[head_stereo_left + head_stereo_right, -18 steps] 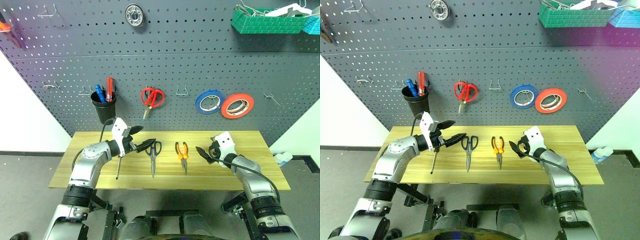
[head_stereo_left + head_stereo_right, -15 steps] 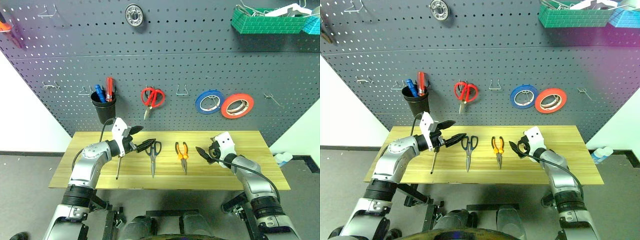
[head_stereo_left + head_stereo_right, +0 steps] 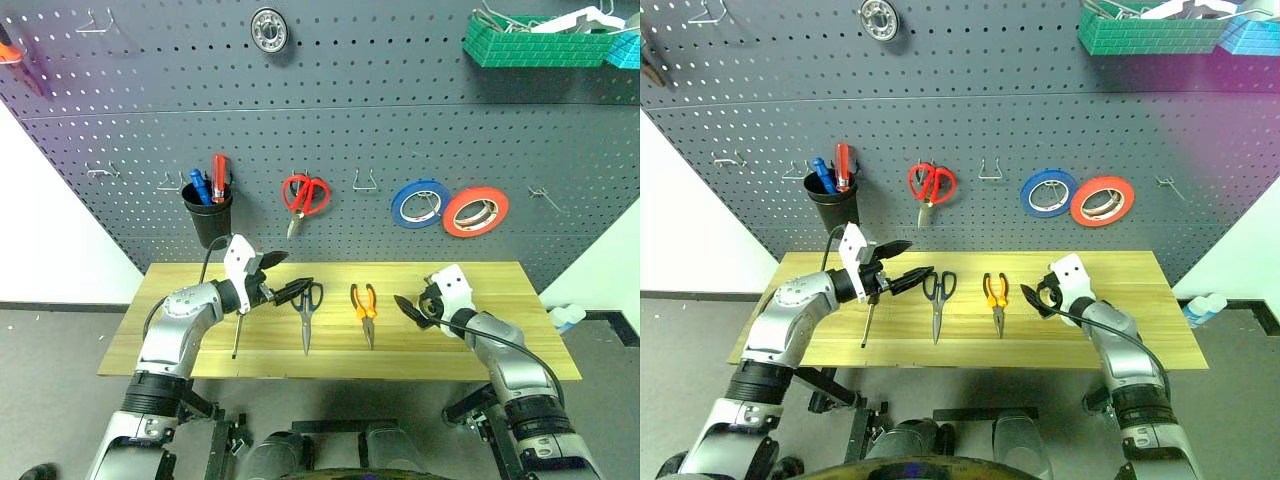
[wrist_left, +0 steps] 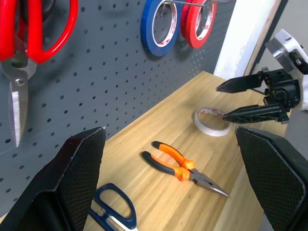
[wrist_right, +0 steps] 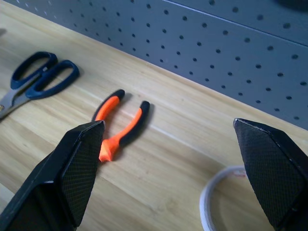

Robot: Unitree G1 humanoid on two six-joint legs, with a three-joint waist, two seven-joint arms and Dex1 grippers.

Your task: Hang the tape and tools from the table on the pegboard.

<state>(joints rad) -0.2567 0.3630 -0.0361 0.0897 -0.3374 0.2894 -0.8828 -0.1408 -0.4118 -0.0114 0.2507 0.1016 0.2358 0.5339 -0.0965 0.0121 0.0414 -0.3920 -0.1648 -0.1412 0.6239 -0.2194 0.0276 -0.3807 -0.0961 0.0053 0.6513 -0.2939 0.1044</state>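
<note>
Both hands spread, holding nothing. Left hand [image 3: 290, 291] hangs above the counter [image 3: 520, 340], just beside the dark-looped scissors [image 3: 307, 312]; the screwdriver [image 3: 236, 334] lies below its wrist. Pliers [image 3: 364, 311] lie flat mid-counter, between scissors and right hand [image 3: 409, 308]. Whitish tape [image 4: 212, 121] lies flat on the counter close by the right hand. Pegboard [image 3: 400, 120] carries red scissors [image 3: 304, 196], blue roll [image 3: 419, 203], red-orange roll [image 3: 474, 211].

right claw [image 3: 412, 306] hides most of the tape [image 4: 212, 121]
</note>
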